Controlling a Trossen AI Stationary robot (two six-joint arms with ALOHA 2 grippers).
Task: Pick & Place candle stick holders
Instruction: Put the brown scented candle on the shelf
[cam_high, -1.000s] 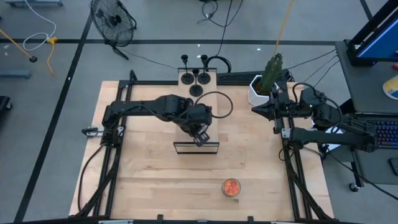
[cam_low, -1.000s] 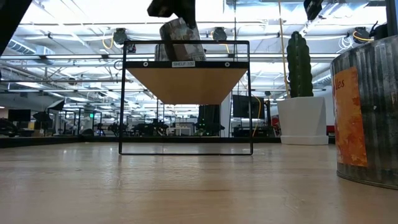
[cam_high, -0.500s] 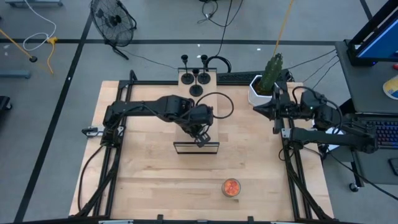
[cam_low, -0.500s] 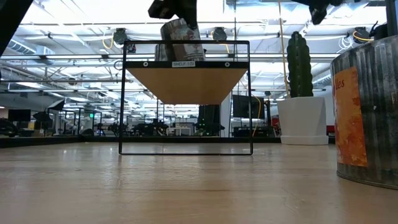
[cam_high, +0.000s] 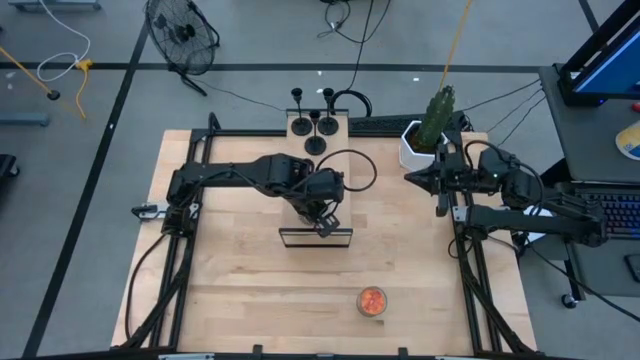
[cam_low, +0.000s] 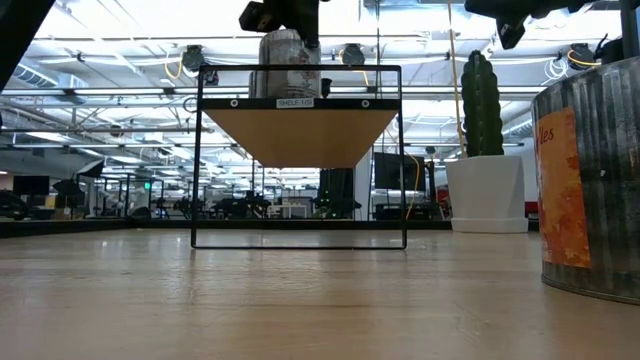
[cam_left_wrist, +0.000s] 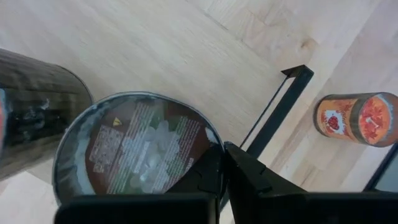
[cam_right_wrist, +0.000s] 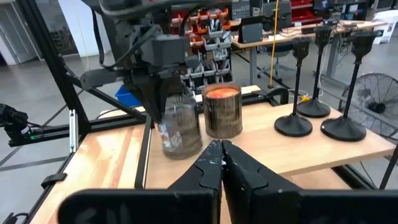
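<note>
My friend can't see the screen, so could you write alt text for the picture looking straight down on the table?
Seen from above, the left gripper holds a clear-silvery glass cup over a small black-framed shelf mid-table. An orange-red cup stands alone nearer the front edge. The right gripper waits beside a potted cactus, and three black holders stand at the back.

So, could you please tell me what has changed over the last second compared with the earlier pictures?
The left gripper has turned the silvery cup from tilted to upright over the small shelf, with its jaws still shut on it. The right gripper waits beside the cactus pot; in the low view it has come further into sight. The orange cup near the table's front and the three black holders have not moved.
</note>
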